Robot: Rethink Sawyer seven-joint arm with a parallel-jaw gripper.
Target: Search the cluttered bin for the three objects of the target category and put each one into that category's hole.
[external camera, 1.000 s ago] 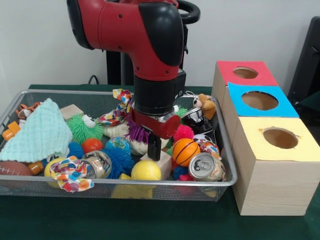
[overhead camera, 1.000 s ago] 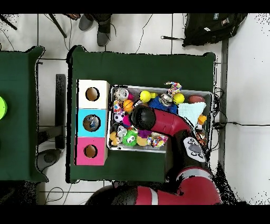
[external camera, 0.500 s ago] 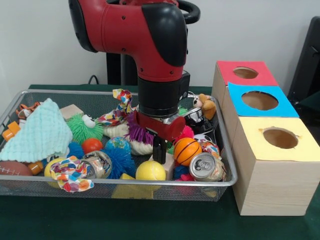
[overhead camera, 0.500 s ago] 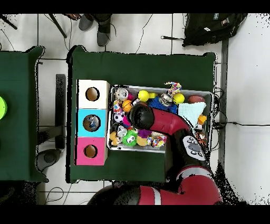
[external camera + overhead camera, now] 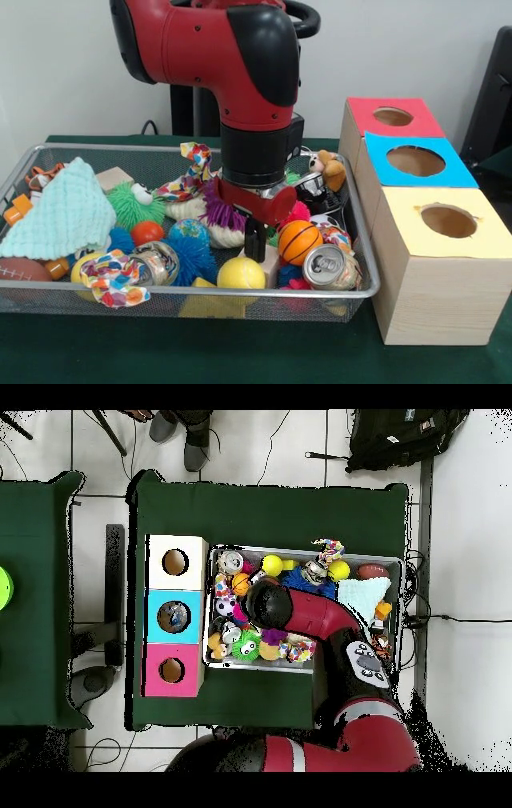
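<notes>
Your claw (image 5: 254,244) hangs low in the wire bin (image 5: 364,264), at the frame's centre, its dark tip on a pale wooden block (image 5: 269,262) just right of the yellow ball (image 5: 241,274); you cannot tell whether it is open or closed. The crushed can (image 5: 328,267) lies on its side at lower right, long axis front-back, top facing you.

A counter (image 5: 96,360) covered in dark green cloth is seen. Two things are carried directly on it: a wire bin (image 5: 352,232), set beneath and around the hand (image 5: 254,248), and a row of three wooden boxes (image 5: 436,300) just beside the bin, off to the hand's side. The boxes are topped red, blue and yellow, each with a round hole.
</notes>
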